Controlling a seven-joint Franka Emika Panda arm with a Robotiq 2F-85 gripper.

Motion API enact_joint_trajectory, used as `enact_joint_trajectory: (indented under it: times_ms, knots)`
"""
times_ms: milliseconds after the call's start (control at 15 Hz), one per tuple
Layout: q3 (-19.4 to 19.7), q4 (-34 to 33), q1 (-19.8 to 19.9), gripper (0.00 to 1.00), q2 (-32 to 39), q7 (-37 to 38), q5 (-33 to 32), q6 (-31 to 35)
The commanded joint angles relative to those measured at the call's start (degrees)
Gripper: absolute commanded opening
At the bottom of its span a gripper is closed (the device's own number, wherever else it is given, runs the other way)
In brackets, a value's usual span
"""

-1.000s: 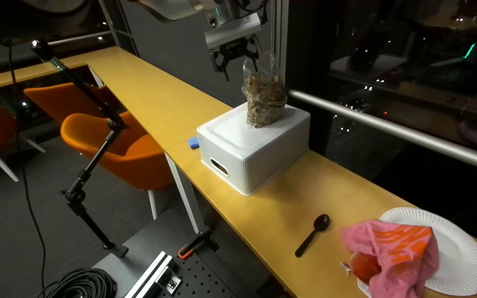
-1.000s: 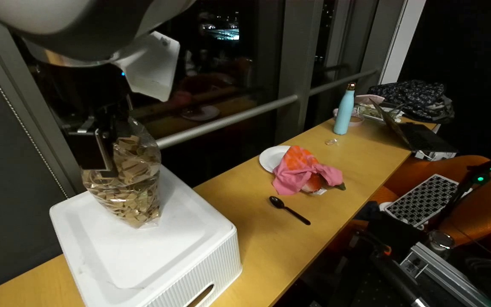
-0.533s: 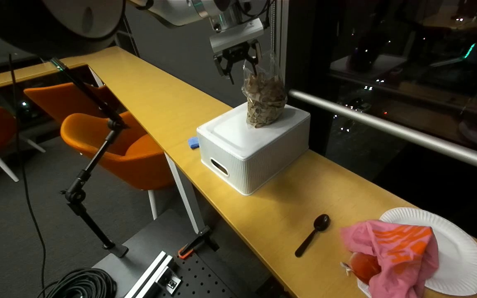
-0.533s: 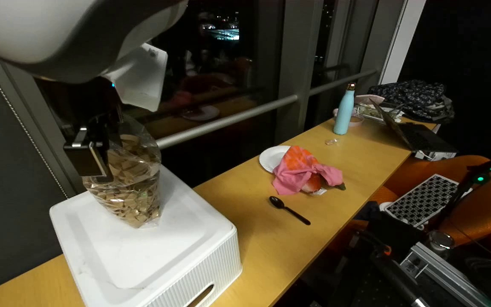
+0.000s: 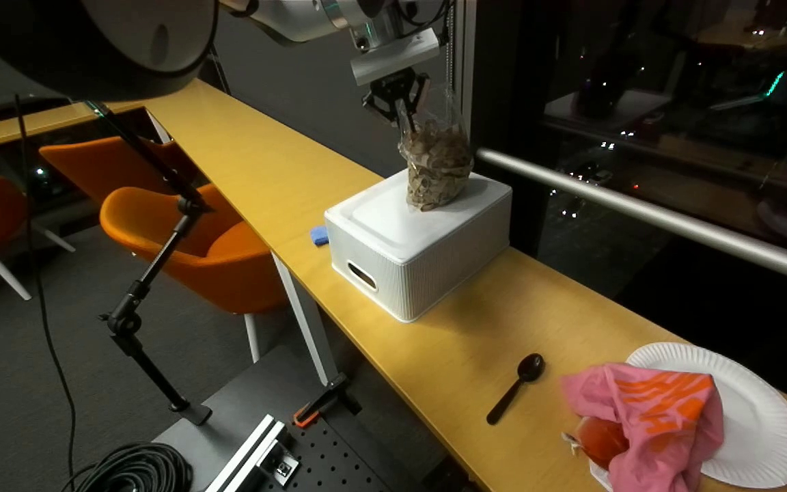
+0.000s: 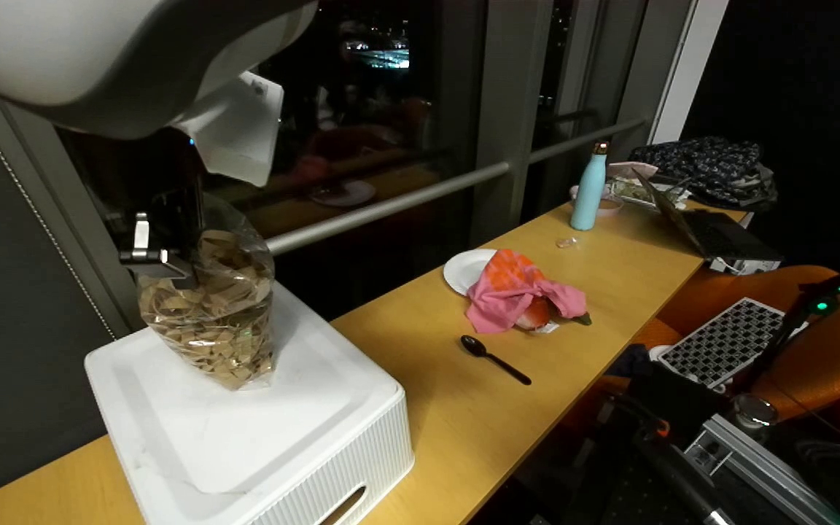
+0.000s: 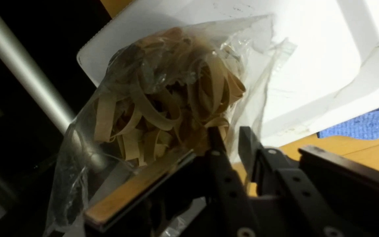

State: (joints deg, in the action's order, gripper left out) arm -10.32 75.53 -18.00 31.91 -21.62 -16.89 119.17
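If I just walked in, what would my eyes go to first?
Probably the pink and orange cloth, lying partly over the white paper plate on the table. Then the clear bag of curly tan strips, standing on the white box, with the robot's jaws at its top. A light-blue bottle stands out too, beyond the cloth in an exterior view.

"Any lettering you can read?"
"None. The wrist view shows dark marks (image 7: 236, 7) on the white box lid (image 7: 324, 62), too faint to make out."
"And the orange print (image 5: 670, 396) on the pink cloth (image 5: 680, 444)?"
"In both exterior views I see only shapes, no readable letters."
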Motion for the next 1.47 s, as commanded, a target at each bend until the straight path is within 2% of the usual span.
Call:
enact_joint_trajectory:
  times_ms: [0, 267, 667, 933, 1400]
  knots:
    - [0.7, -1.8, -0.1, 0.00, 0.4, 0.7, -0.7, -1.1]
    - [2.0, -1.8, 0.1, 0.00, 0.0, 5.7, 0.1, -3.2]
    - [3.2, -2.0, -0.1, 0.00, -2.4, 16.6, 1.7, -14.6]
    - [2.8, -2.5, -0.3, 0.00, -3.4, 21.4, 1.9, -19.9]
    - [1.8, -1.1, -1.6, 0.00, -5.7, 26.9, 1.6, -23.7]
